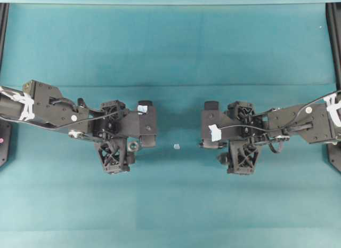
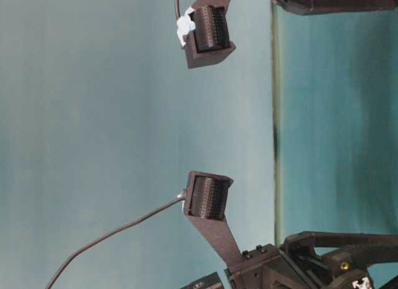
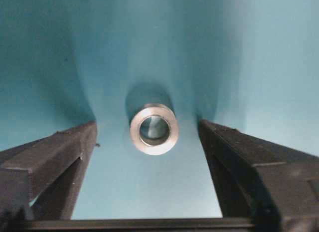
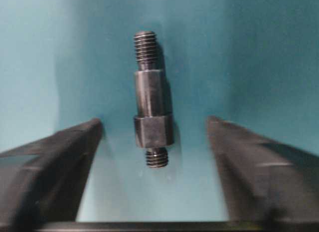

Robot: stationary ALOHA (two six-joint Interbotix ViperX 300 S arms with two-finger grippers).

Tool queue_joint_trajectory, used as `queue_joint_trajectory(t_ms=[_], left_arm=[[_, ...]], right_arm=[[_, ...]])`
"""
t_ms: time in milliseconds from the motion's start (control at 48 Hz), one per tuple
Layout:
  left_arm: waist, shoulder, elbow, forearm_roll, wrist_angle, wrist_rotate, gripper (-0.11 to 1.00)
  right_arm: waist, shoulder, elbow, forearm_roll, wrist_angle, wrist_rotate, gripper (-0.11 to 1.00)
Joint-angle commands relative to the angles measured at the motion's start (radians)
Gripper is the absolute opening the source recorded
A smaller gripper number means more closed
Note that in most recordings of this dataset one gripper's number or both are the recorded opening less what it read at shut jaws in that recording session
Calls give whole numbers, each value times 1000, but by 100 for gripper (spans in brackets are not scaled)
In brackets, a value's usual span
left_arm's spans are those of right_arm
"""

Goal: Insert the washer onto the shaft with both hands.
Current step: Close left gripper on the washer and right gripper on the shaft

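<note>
Presently, with the washer (image 3: 154, 129) lying on the teal surface (image 1: 176, 56) between the left claw's (image 3: 149, 142) parted fingers and the shaft (image 4: 151, 100) likewise unheld inside the open right claw (image 4: 154, 142), each part should be centred before being squeezed.

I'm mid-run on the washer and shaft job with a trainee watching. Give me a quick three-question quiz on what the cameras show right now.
1. True or false: the left gripper has already clamped the washer.
2. Between whose fingers does the shaft lie? A) left gripper B) right gripper C) neither
3. What small pale thing lies on the table between the two arms in the overhead view?

Key
1. False. The washer lies on the table between the fingers, with a gap on each side.
2. B. It lies on the table, touching neither finger.
3. A tiny whitish square bit.
</note>
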Motion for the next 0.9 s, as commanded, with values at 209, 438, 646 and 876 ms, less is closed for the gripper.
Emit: queue_joint_trajectory(t_ms=[209, 438, 646, 876], left_arm=[[-5, 0, -6, 2, -6, 2, 49], [-5, -2, -9, 2, -8, 3, 35], [-5, -3, -9, 2, -8, 3, 35], [-5, -3, -8, 2, -9, 2, 35]], right_arm=[[-21, -2, -2, -3, -2, -9, 1], [-31, -2, -2, -3, 0, -9, 0], [-31, -2, -2, -3, -2, -9, 0], [-31, -2, -2, -3, -3, -9, 0]])
